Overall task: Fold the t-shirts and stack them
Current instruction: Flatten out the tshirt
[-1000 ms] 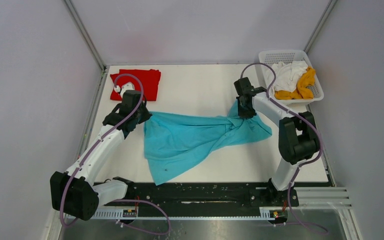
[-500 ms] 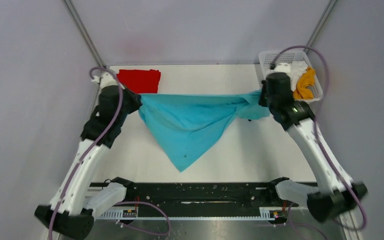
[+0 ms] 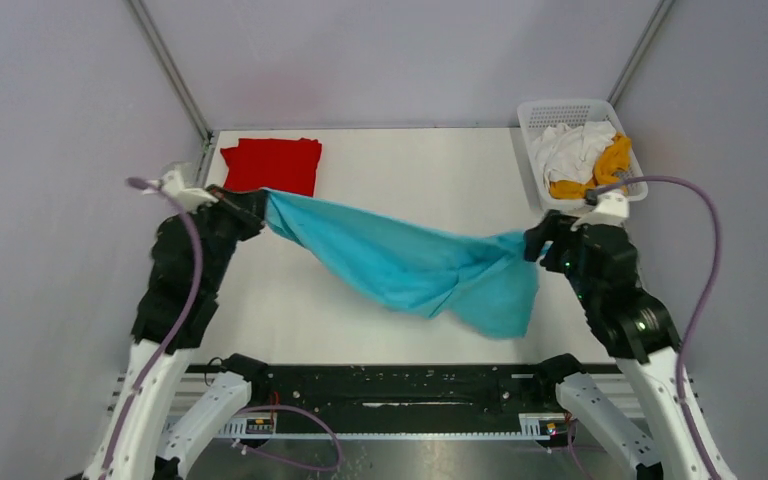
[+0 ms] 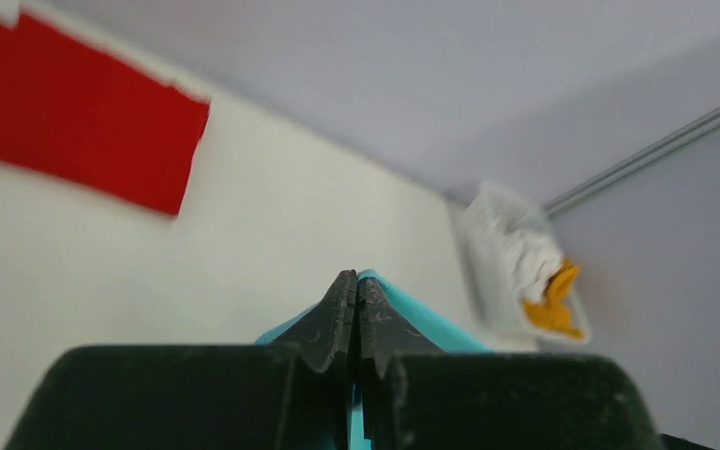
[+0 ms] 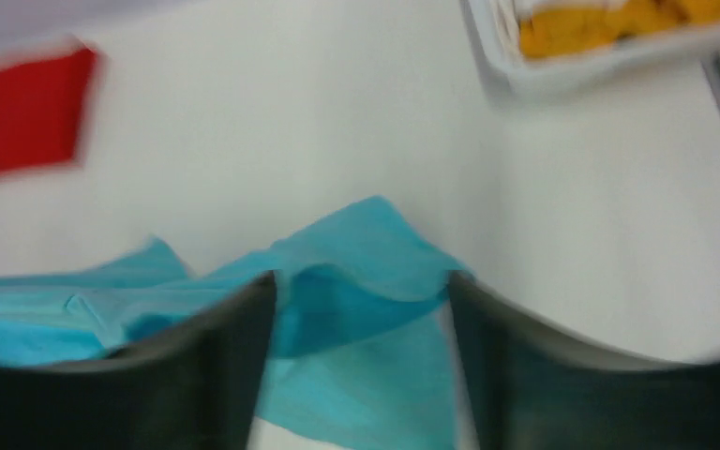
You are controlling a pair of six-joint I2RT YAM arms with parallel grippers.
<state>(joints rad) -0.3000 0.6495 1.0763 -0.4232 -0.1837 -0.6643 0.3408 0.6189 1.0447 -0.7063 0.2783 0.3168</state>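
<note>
Now left gripper (image 4: 356, 279) clamps the turquoise t-shirt (image 3: 410, 265); right gripper (image 5: 361, 286) stands parted, cloth lying between its fingers.

We've lifted both arms. The left gripper (image 3: 250, 206) has come up beside the red shirt (image 3: 272, 165), and the right gripper (image 3: 538, 241) has risen clear of the basket (image 3: 535, 113). The blue shirt (image 3: 410, 265), stretched taut a moment ago, now sags to the right, and the right jaws have just parted.
</note>
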